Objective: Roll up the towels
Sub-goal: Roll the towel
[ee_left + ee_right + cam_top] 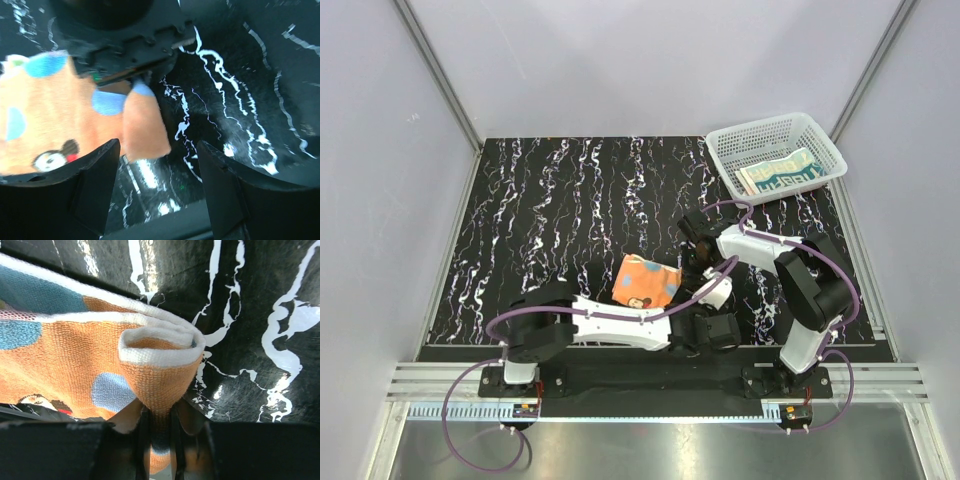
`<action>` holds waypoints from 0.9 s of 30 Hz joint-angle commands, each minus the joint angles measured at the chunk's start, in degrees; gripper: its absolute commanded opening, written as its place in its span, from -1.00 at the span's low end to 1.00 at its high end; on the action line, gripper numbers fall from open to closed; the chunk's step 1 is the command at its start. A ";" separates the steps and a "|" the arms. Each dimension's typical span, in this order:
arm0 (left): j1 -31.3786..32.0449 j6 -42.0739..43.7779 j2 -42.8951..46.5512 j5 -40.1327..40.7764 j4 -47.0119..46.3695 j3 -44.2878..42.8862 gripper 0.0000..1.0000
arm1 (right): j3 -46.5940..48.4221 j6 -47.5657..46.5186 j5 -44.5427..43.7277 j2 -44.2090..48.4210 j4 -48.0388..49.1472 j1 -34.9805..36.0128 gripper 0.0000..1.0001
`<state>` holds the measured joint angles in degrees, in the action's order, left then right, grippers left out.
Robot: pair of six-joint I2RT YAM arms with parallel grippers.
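Observation:
The orange towel [646, 282] with blue patches lies on the black marbled table [550, 210], just ahead of the arm bases. My right gripper [159, 416] is shut on its right edge, where the cloth [150, 365] is doubled over into a loop with a white rim. In the top view that gripper [688, 262] sits at the towel's right side. My left gripper [157, 170] is open over bare table, and a hanging corner of the orange towel [142, 125] lies just beyond its jaws, untouched. The cream towel [780, 172] with teal lettering lies in the basket.
A white mesh basket [720, 150] stands at the back right corner of the table. Grey walls close in the left, back and right. Both arms crowd the near middle, with the left arm's white link [620, 322] lying along the front edge.

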<state>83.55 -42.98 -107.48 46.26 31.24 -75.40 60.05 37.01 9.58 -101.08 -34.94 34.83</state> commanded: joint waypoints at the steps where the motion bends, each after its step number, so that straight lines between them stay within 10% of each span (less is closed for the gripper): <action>1: -0.58 -0.88 -2.91 0.24 -5.05 0.07 0.36 | 1.21 -0.89 1.40 0.26 -0.66 0.68 -0.95; 9: -4.09 -6.15 -8.09 -0.47 0.05 -0.99 0.25 | 0.77 -0.37 2.37 0.88 -0.83 0.68 -0.96; 20: -7.17 -5.63 -6.61 -4.42 -5.40 4.20 -0.82 | -0.99 -1.33 3.78 2.55 -3.29 0.68 -0.93; 27: -7.17 -4.57 -3.09 -7.67 -8.83 7.54 -1.00 | 4.00 -2.73 -4.03 4.04 -10.31 -0.28 0.11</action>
<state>78.00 -46.09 -112.86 42.74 24.51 -70.22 60.25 35.99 9.15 -100.14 -38.28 34.81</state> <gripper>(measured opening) 0.155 0.523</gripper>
